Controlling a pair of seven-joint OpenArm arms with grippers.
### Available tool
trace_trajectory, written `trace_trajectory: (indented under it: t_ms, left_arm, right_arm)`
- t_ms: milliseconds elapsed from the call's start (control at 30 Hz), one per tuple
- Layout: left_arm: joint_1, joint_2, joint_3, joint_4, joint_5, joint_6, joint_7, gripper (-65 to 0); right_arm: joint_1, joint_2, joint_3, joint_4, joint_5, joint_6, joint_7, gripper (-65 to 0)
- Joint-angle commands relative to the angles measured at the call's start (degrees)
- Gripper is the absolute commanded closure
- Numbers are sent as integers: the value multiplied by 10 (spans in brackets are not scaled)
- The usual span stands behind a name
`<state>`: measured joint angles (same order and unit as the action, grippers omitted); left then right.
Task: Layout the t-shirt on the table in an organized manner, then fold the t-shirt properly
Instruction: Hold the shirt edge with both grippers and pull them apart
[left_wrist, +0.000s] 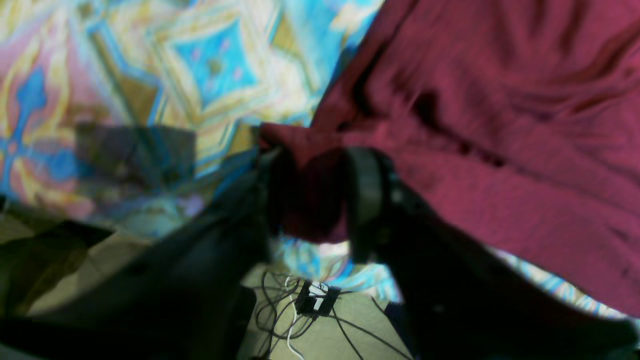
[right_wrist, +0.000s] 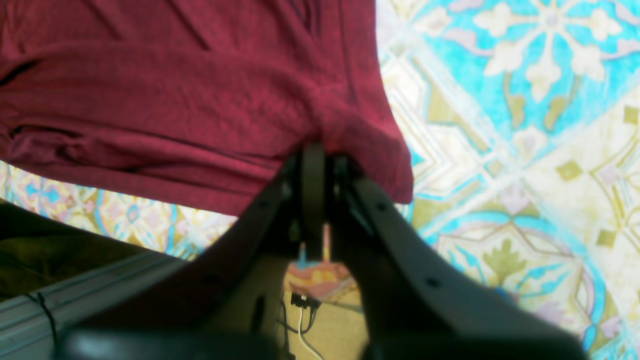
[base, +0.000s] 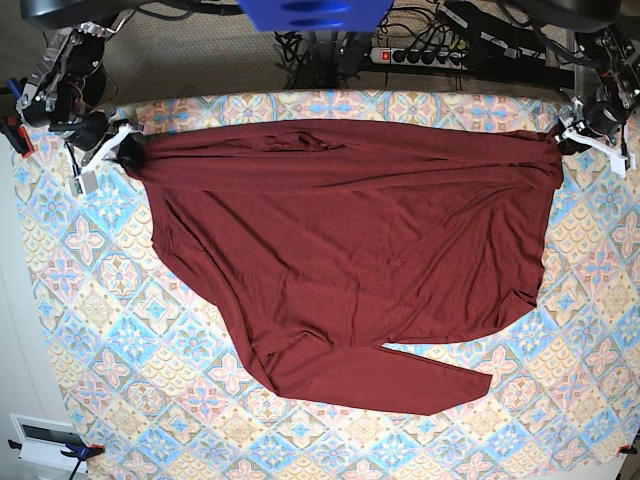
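No legible writing anywhere except a white "1" on a black box on the floor. One t-shirt (base: 350, 260) on one table (base: 90, 330). Right gripper (right_wrist: 320, 155) pinches its edge; left gripper (left_wrist: 320, 195) stands spread around fabric.

The large plain dark maroon t-shirt (base: 350, 250) looked like thin, soft jersey cloth, matt and finely knitted, lying in shallow creases and folds; the wide table (base: 120, 330) was covered in a flat, smooth printed cloth of pastel blue, pink and cream tile medallions, also without shine; the right gripper (right_wrist: 320, 155) and left gripper (left_wrist: 315, 185) showed dark, smooth moulded plastic with a dull sheen, though the left wrist view was blurred.
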<state>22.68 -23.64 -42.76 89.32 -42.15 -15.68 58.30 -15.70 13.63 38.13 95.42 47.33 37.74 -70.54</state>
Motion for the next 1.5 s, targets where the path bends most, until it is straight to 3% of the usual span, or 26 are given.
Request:
trace_trajectory:
  t_ms: [0, 167, 667, 833, 967, 1167, 1467]
  left_arm:
    - [-2, -11, -4, 6, -8, -2, -10, -260]
    - [-7, -9, -3, 5, -7, -2, -10, -321]
    - [-32, -6, 2, -79, -7, -2, -12, -322]
    - [-43, 5, 56, -79, -7, -2, -12, -319]
    - [-50, 6, 96, -76, -11, -4, -12, -251]
    - [-45, 6, 104, -64, -12, -4, -11, -11]
    - [74, -22, 102, 103, -25, -4, -9, 0]
  right_arm:
    - [2, 11, 2, 11, 12, 3, 9, 0]
    - [4, 2, -8, 11, 12, 3, 9, 0]
    - [5, 0, -12, 11, 12, 3, 10, 0]
    - [5, 0, -12, 11, 12, 3, 10, 0]
    - [5, 0, -11, 12, 12, 3, 10, 0]
    - [3, 0, -8, 12, 13, 3, 10, 0]
    - [4, 0, -8, 12, 14, 3, 9, 0]
